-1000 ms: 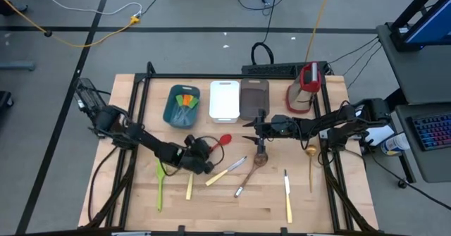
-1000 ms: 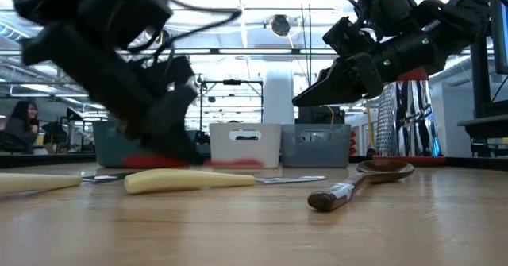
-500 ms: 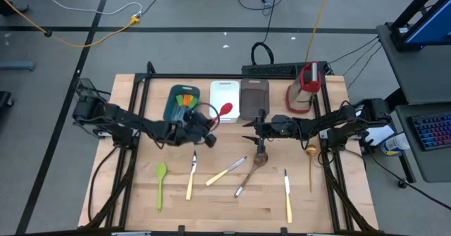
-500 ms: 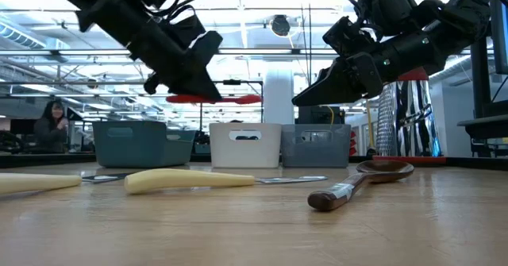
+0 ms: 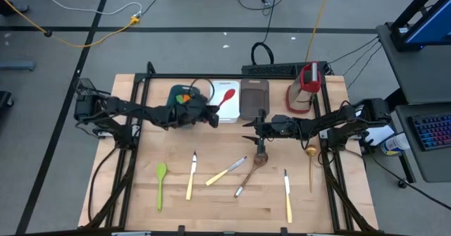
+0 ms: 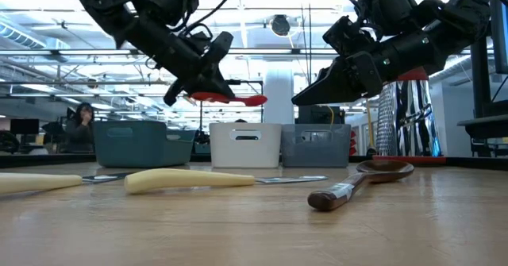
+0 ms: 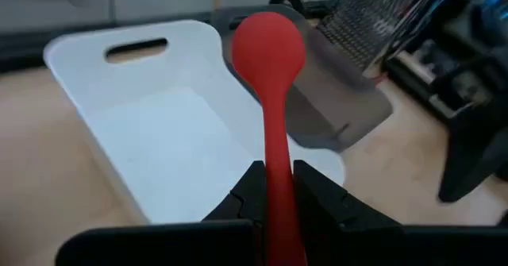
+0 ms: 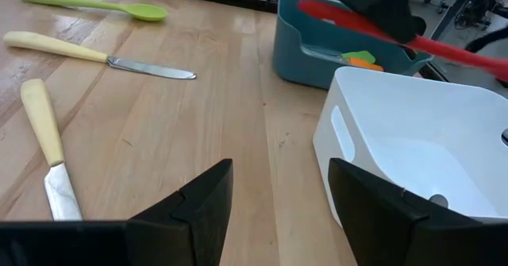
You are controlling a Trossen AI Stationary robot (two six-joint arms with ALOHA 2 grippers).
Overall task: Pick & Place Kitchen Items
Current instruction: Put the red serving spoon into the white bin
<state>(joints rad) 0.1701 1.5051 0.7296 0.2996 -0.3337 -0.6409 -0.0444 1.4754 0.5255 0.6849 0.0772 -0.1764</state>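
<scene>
Bench (image 5: 225,201) of pale wood carries three trays in a row along its far side, a teal tray (image 5: 174,103), a white tray (image 5: 227,109) and a grey-brown tray (image 5: 254,98), with a red-and-white upright object (image 5: 304,87) farther to the right; the left gripper (image 5: 209,114) hangs above the near edge of the teal and white trays with its fingers (image 7: 313,198) clamped on the handle of a red spoon (image 5: 227,98), whose round bowl juts out over the white tray; in the low view the spoon (image 6: 230,99) is held about level and well above the tray rims; orange and green spatulas (image 5: 184,99) lie in the teal tray; the right gripper (image 5: 248,131) hovers just in front of the grey-brown tray, over the bench, its fingers (image 8: 198,198) spread wide and holding nothing; on the bench below lie a green spoon (image 5: 161,184), a pale-handled knife (image 5: 191,175), a second pale-handled knife (image 5: 226,171), a wooden spoon (image 5: 259,155), a third pale-handled knife (image 5: 287,196) and a gold spoon (image 5: 310,165), all apart from one another.
</scene>
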